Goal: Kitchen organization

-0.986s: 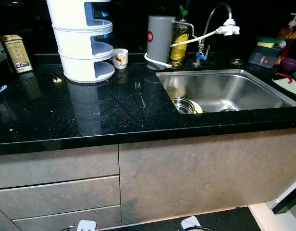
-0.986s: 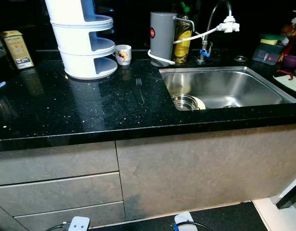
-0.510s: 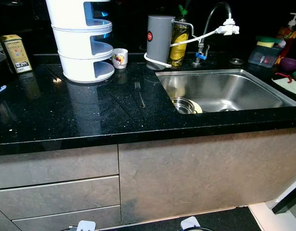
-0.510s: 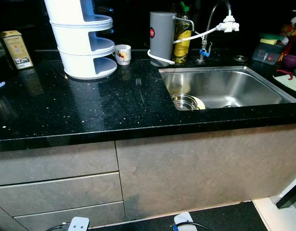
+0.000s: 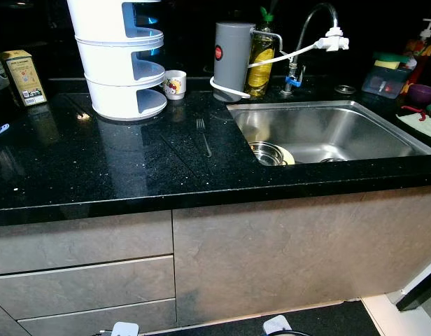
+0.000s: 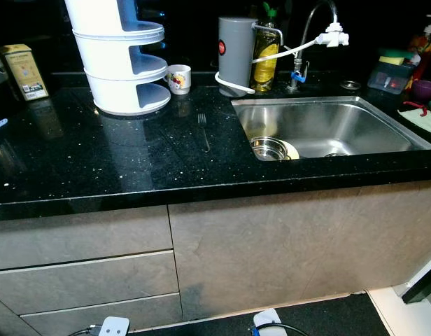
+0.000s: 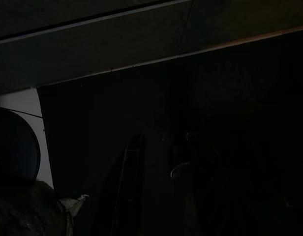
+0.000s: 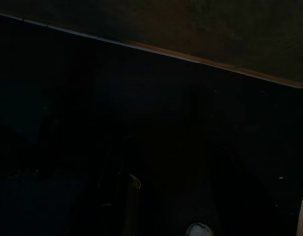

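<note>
A fork [image 5: 203, 135] lies on the black stone countertop [image 5: 96, 168], left of the steel sink [image 5: 341, 129]. In the sink's near left corner a steel bowl [image 5: 266, 152] rests beside a pale plate [image 5: 288, 157]. A small printed mug [image 5: 175, 85] stands at the back, next to a white three-tier rack [image 5: 117, 63]. Both arms hang idle low in front of the cabinets. The left gripper [image 7: 159, 191] and the right gripper [image 8: 159, 196] are dim shapes in their dark wrist views.
A grey canister [image 5: 231, 51], an oil bottle [image 5: 259, 59] and the faucet [image 5: 310, 35] stand behind the sink. A yellow tin [image 5: 22, 77] sits at the far left. A container [image 5: 387, 78] and a purple bowl [image 5: 423, 93] are at the right. Drawers [image 5: 82, 280] lie below the counter.
</note>
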`<state>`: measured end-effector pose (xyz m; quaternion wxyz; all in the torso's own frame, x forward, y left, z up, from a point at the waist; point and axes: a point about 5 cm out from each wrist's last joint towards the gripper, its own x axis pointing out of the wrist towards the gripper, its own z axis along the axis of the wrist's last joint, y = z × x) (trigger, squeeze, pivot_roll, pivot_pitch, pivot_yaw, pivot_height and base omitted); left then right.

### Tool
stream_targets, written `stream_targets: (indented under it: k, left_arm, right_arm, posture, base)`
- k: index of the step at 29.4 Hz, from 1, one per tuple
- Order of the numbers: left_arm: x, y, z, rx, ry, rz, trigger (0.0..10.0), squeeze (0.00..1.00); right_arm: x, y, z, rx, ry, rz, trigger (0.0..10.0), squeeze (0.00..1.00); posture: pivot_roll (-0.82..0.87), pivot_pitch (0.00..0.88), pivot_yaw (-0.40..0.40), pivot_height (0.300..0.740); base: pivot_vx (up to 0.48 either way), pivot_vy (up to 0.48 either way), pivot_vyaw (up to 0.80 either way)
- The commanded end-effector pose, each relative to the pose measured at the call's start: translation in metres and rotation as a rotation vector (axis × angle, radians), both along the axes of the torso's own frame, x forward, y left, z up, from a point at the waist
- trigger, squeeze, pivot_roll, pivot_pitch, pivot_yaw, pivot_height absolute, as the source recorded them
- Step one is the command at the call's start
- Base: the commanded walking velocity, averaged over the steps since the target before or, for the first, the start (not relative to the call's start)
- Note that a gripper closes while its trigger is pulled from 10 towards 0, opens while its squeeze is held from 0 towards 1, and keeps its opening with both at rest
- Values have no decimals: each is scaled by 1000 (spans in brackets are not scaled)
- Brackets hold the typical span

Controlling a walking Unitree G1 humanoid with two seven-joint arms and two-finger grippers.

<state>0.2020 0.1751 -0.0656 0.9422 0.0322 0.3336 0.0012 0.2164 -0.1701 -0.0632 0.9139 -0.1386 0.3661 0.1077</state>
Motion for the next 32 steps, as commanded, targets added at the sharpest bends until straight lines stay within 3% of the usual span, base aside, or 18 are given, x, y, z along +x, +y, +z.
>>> stream_targets:
  k: [1, 11, 20, 24, 28, 32]
  left_arm:
    - [-6, 3, -4, 13, 26, 3, 10000, 0]
    - [-6, 9, -4, 37, 39, 2, 10000, 0]
    - [4, 14, 3, 45, 11, 30, 10000, 0]
    - [5, 13, 3, 38, -1, 42, 10000, 0]
    - [5, 10, 1, 58, 31, -11, 10000, 0]
    - [6, 9, 2, 56, 36, -40, 10000, 0]
  right_arm:
    - [-10, -1, -6, -18, 44, 10, 10000, 0]
    - [-11, -3, -7, -25, 45, 8, 10000, 0]
    - [-8, -2, -5, -28, 47, 26, 10000, 0]
    - [-11, -6, -6, -36, 50, 35, 10000, 0]
    - [-12, -20, -6, -55, 49, -46, 10000, 0]
    - [-12, -22, -5, -37, 37, -75, 10000, 0]
  posture:
    - [16, 122, -40, 740]
    - [16, 111, -35, 740]
    - [38, 147, -64, 740]
    - [22, 126, -35, 740]
    - [8, 133, -9, 740]
    - [-7, 139, 4, 740]
  base:
    - [0, 0, 0]
    - [0, 0, 0]
    - [0, 0, 0]
    - [0, 0, 0]
    - [0, 0, 0]
    - [0, 0, 0]
